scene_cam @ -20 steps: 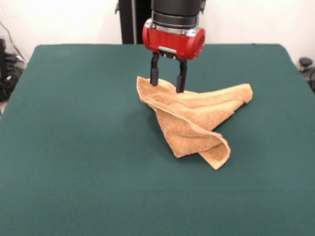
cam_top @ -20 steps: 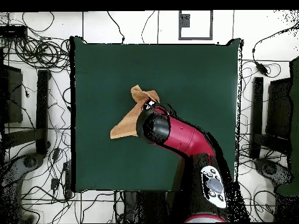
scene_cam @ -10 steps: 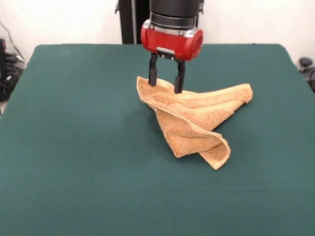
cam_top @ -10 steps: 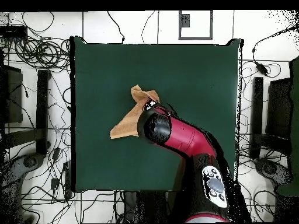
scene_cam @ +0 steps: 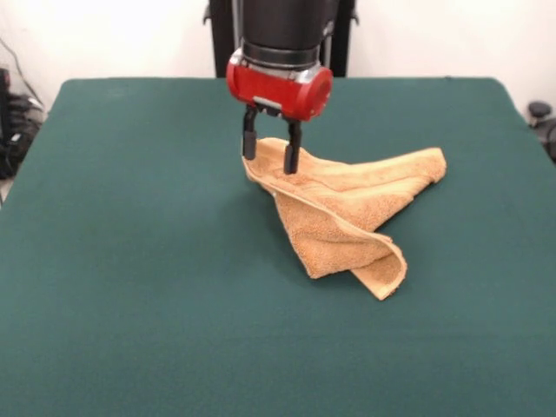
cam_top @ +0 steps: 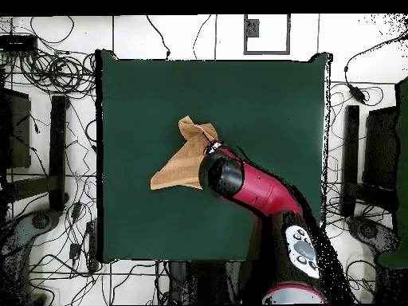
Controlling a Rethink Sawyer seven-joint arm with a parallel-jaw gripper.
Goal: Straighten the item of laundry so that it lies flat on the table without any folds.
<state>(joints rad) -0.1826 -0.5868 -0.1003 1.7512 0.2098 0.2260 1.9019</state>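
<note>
The item of laundry is a tan-orange towel, folded over itself into a crumpled wedge near the middle of the dark green table. One fold runs right to a point, another flap hangs toward the near side. My gripper stands open over the towel's left corner, fingers straddling its raised edge, nothing pinched between them. In the overhead view the towel lies left of the table's centre, with the red arm covering its right part and the gripper barely showing.
Cables and dark equipment lie on the floor around the table in the overhead view. Wide stretches of green cloth surround the towel on every side.
The gripper has shifted left in the front view, from the towel's upper middle to its left corner, and sits slightly lower. The towel has not moved.
</note>
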